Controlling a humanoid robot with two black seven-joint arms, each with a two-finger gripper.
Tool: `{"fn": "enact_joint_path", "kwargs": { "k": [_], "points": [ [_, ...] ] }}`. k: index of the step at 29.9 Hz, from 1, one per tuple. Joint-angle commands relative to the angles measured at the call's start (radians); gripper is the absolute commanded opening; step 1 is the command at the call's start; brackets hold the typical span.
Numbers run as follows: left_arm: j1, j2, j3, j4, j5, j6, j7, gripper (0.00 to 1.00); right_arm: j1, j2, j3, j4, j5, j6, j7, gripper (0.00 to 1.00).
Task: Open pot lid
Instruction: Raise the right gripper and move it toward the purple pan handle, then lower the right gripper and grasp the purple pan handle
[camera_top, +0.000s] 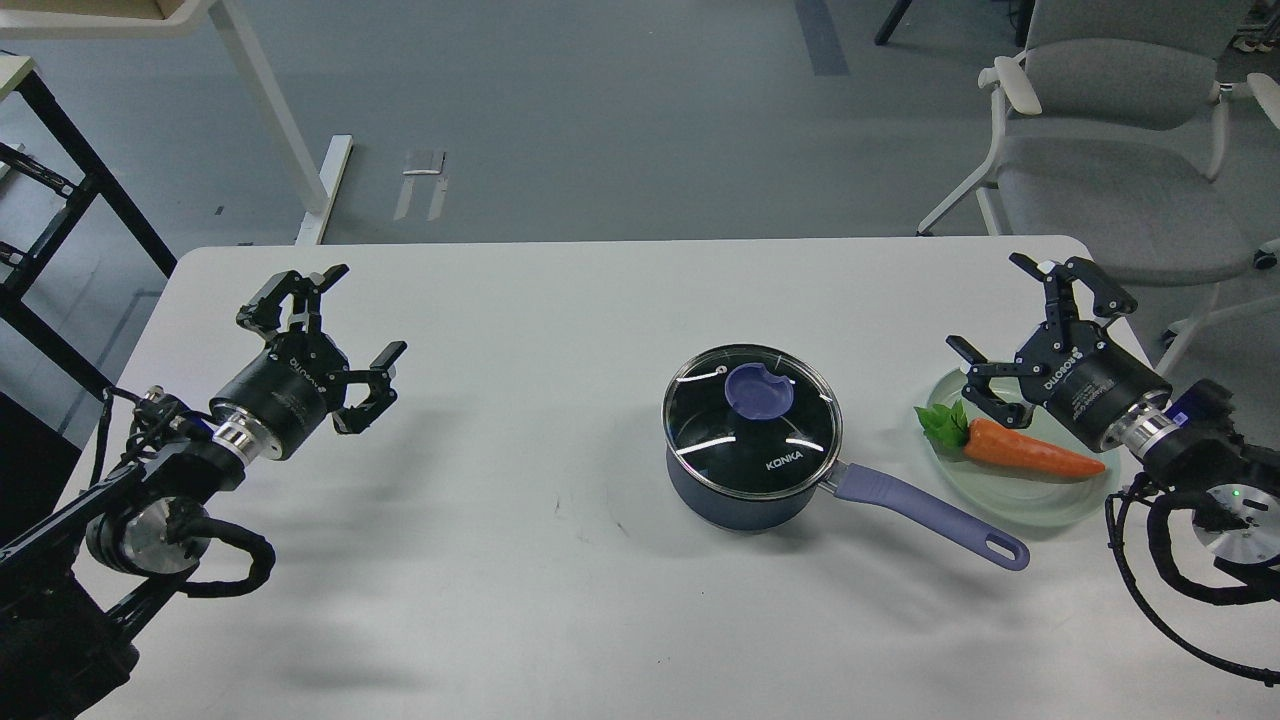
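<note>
A dark blue pot (735, 500) stands right of the table's middle, its lavender handle (925, 515) pointing to the front right. The glass lid (752, 420) with a purple knob (759, 389) and KONKA lettering sits closed on it. My left gripper (345, 325) hovers open over the table's left side, far from the pot. My right gripper (1005, 315) is open at the right, above the far edge of the plate, with nothing between its fingers.
A pale green plate (1040, 500) holding a toy carrot (1025, 450) lies just right of the pot's handle. The white table (560, 300) spans the view. A grey chair (1120, 140) stands beyond the table's far right corner.
</note>
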Motion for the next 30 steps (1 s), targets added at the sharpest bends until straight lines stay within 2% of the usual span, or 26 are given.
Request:
{"fn": "enact_joint_path", "kwargs": {
  "k": [1, 6, 11, 14, 20, 25, 30],
  "points": [
    [0.010, 0.003, -0.002, -0.001, 0.000, 0.000, 0.000, 0.99, -0.003, -0.007, 0.000, 0.003, 0.000, 0.001, 0.000, 1.00],
    [0.010, 0.006, -0.001, -0.001, -0.001, -0.001, 0.003, 0.99, 0.002, -0.036, 0.012, 0.016, -0.010, 0.002, 0.000, 1.00],
    [0.006, 0.018, 0.001, 0.014, -0.009, -0.018, 0.000, 0.99, 0.061, -0.147, 0.014, 0.094, -0.117, 0.002, 0.000, 1.00],
    [-0.002, 0.031, 0.001, 0.022, -0.010, -0.036, -0.005, 0.99, 0.133, -0.239, 0.012, 0.186, -0.307, -0.007, 0.000, 1.00],
    [-0.010, 0.043, 0.009, 0.022, 0.020, -0.078, -0.057, 0.99, 0.296, -0.364, 0.000, 0.344, -0.724, -0.036, 0.000, 1.00],
    [-0.010, 0.047, 0.009, 0.016, 0.053, -0.084, -0.058, 0.99, 0.402, -0.375, -0.012, 0.428, -1.165, -0.039, 0.000, 1.00],
    [-0.010, 0.052, 0.009, 0.011, 0.053, -0.084, -0.058, 0.99, 0.421, -0.375, -0.032, 0.512, -1.595, -0.039, 0.000, 1.00]
  ]
}}
